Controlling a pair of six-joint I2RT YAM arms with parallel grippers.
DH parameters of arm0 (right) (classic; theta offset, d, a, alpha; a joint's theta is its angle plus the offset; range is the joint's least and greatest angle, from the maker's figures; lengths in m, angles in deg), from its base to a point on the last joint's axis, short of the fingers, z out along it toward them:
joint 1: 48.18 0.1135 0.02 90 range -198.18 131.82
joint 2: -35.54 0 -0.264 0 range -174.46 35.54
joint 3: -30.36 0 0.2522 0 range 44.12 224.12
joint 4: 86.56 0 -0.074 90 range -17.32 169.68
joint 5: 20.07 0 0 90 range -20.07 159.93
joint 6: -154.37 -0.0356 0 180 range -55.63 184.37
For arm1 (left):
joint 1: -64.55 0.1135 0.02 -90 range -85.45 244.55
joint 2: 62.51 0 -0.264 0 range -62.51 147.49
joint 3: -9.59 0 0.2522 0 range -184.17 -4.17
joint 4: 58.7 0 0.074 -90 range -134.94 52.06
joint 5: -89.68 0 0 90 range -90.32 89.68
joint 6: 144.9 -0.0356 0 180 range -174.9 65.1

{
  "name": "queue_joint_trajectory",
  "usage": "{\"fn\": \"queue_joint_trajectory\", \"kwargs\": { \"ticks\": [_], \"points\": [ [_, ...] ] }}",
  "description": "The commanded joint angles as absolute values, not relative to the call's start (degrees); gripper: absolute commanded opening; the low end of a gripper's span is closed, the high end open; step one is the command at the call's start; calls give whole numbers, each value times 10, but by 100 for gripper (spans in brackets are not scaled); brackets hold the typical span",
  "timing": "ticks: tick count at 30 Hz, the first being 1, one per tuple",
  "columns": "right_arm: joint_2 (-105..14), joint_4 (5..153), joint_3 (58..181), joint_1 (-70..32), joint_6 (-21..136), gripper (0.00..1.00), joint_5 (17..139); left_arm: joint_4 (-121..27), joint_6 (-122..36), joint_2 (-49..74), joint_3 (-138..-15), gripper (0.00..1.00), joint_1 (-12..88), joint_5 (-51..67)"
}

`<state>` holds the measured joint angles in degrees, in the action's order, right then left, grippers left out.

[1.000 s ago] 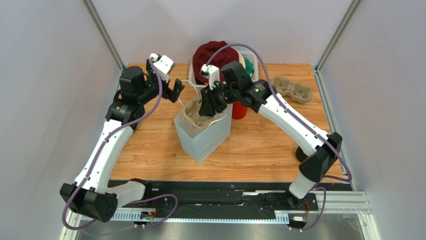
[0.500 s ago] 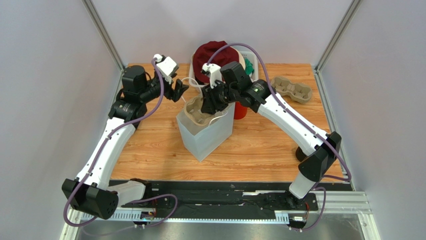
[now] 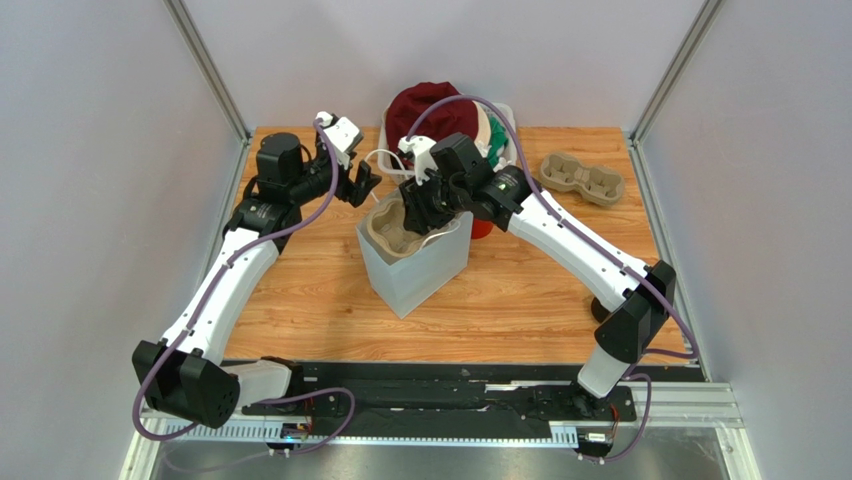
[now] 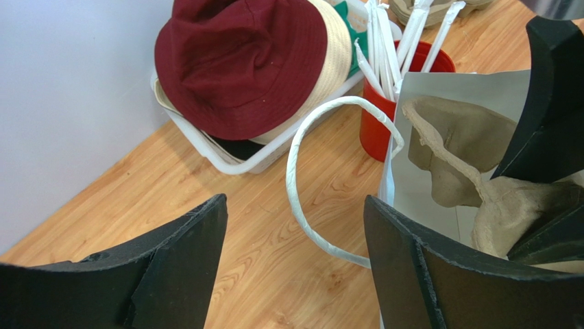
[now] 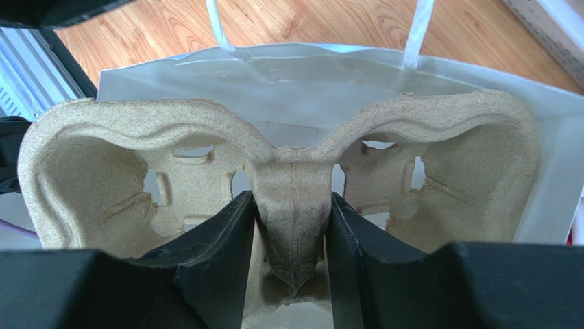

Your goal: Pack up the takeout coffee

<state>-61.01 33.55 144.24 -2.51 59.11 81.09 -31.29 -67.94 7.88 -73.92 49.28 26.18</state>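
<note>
Loading is in hand: right gripper (image 5: 291,205), clamped on the ridge of the cup carrier (image 5: 89,171), should next press it level into the bag (image 5: 329,82) beneath; left gripper (image 4: 295,205) gapes empty beside the handle (image 4: 295,157); coffee nowhere visible.

Takeout coffee is out of sight (every view).

Below the right tool (image 5: 293,205), the pulp cup carrier (image 5: 295,171) drops out of sight between the fingers (image 5: 219,253) and into the white bag (image 5: 329,75), while beyond the left tool (image 4: 295,205) that bag's wall hides part of the red cup (image 4: 374,136), whose straws (image 4: 381,38) run off the top edge.
</note>
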Motion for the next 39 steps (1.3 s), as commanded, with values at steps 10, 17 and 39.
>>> {"fn": "queue_joint_trajectory", "kwargs": {
  "ticks": [10, 17, 39],
  "points": [
    [-607, 359, 1444, -10, 609, 43, 768, -348, -664, 75, -739, 5, 494, 303],
    [-609, 360, 1446, -10, 611, 43, 735, -310, -615, 33, -727, 0, 494, 263],
    [-635, 358, 1490, -9, 565, 44, 743, -288, -553, -13, -675, 0, 490, 277]
  ]
}}
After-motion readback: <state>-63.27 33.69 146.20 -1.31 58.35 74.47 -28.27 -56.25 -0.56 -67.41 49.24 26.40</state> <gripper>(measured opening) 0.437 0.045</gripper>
